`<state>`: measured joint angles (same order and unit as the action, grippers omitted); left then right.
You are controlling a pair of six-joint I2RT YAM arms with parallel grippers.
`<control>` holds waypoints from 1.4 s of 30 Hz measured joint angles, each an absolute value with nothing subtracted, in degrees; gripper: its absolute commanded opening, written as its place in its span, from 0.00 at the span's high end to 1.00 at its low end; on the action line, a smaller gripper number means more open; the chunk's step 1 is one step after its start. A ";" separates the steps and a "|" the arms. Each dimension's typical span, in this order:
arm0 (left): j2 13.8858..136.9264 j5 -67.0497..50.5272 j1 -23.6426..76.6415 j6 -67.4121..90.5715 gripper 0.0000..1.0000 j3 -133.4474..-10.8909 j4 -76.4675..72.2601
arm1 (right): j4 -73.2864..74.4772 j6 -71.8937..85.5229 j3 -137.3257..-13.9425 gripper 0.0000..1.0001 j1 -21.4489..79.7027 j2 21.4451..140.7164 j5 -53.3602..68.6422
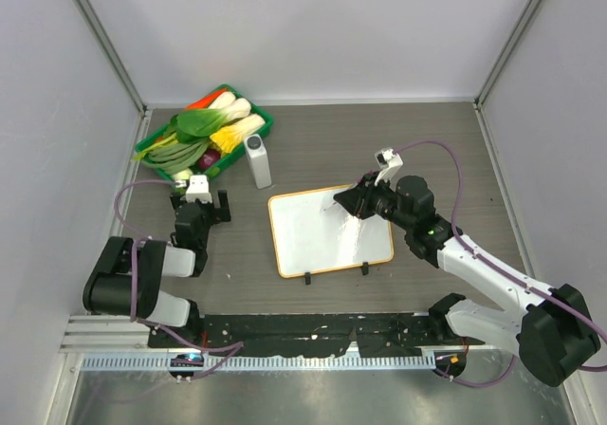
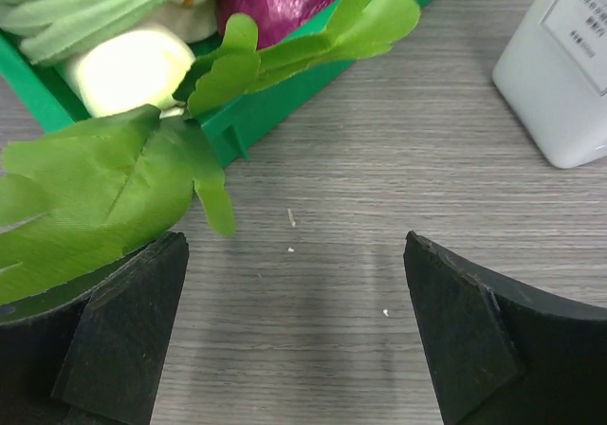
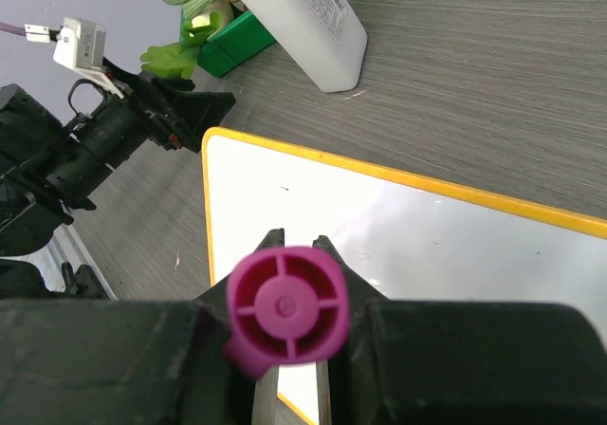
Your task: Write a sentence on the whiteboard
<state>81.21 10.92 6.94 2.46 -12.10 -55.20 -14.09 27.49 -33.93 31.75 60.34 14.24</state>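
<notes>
Orange-framed whiteboard point(image 1: 327, 230), one; one magenta marker point(image 3: 287, 309) tight in the right gripper point(image 1: 351, 200); left gripper point(image 2: 294, 254) wide and empty.

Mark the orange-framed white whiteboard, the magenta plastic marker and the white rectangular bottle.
Orange-framed white whiteboard point(image 1: 322, 235): top external view, bare middle of the board.
Magenta plastic marker point(image 3: 286, 306): right wrist view, round end cap.
White rectangular bottle point(image 1: 258, 162): top external view, middle of its body.
</notes>
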 measured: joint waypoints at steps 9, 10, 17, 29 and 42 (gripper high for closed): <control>85.93 11.40 6.07 2.59 0.01 -13.63 -59.02 | -14.02 26.96 -33.61 0.99 31.66 58.83 14.17; 85.93 11.40 6.07 2.59 0.00 -13.82 -59.29 | -14.02 26.87 -33.50 0.99 31.64 58.61 14.15; 85.93 11.40 5.87 2.66 0.00 -14.22 -59.53 | -13.21 26.57 -33.08 0.99 31.64 58.19 14.00; 85.93 11.38 5.54 2.74 0.00 -14.24 -59.44 | -9.54 25.17 -33.28 0.99 31.35 55.75 11.81; 85.93 11.38 5.50 2.76 0.00 -14.44 -59.37 | -4.01 23.49 -35.94 0.99 30.61 54.85 7.73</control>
<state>85.93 11.38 5.50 2.76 -14.44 -59.37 -4.01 23.49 -35.94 30.61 54.85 7.73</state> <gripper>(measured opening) 0.994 0.201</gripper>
